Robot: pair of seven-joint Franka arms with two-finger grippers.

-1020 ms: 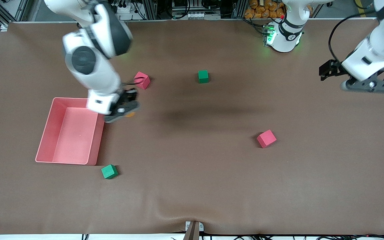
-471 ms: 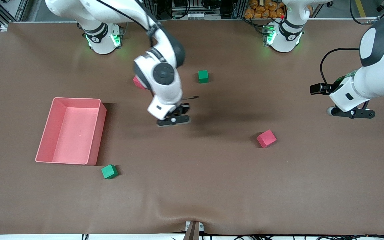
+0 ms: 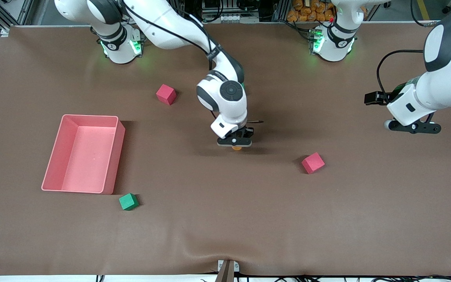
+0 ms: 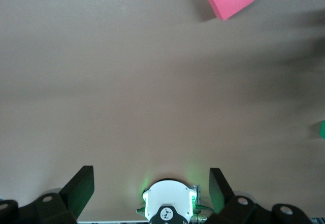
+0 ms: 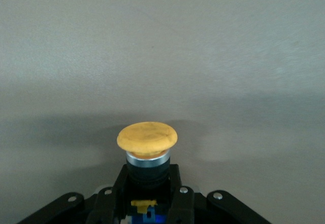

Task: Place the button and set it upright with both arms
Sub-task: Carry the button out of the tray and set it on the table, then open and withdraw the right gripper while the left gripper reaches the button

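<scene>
Right end effector (image 3: 236,141) was clamped tight on the button (image 3: 237,147), over mid-desk (image 3: 225,219), roughly between the pink bin (image 3: 82,153) and the pink cube (image 3: 312,162) nearest the left arm's end. In the right wrist view the fingers (image 5: 119,188) gripped the black body just under the metal ring, orange cap (image 5: 148,136) sticking out past the tips, cap axis along the fingers. Can't tell if the button touched the desk yet.

Left end effector (image 3: 412,127) was wide open and empty, over the desk toward the left arm's end; fingers (image 4: 80,189) well apart in its wrist view. That arm was waiting.

Risks, my read:
- Grip sat on a short round body close to the cap. A release with the axis off vertical could let it tip or roll, since the cap is wider than the body.
- If it went down cap-first it would land inverted, and the left arm would then have to right a very small part.
- Left arm's path inward passes the pink cube; a low approach could knock it.

Versus a second ago: right arm had moved from beside the bin's rim to mid-desk, uncovering the pink cube (image 3: 166,94) nearer its base and now hiding the green cube farther from the camera. Left arm had shifted slightly lower in the front view. Cubes, including the green cube (image 3: 128,201), and the bin hadn't moved. Both end effectors kept the same opening.
</scene>
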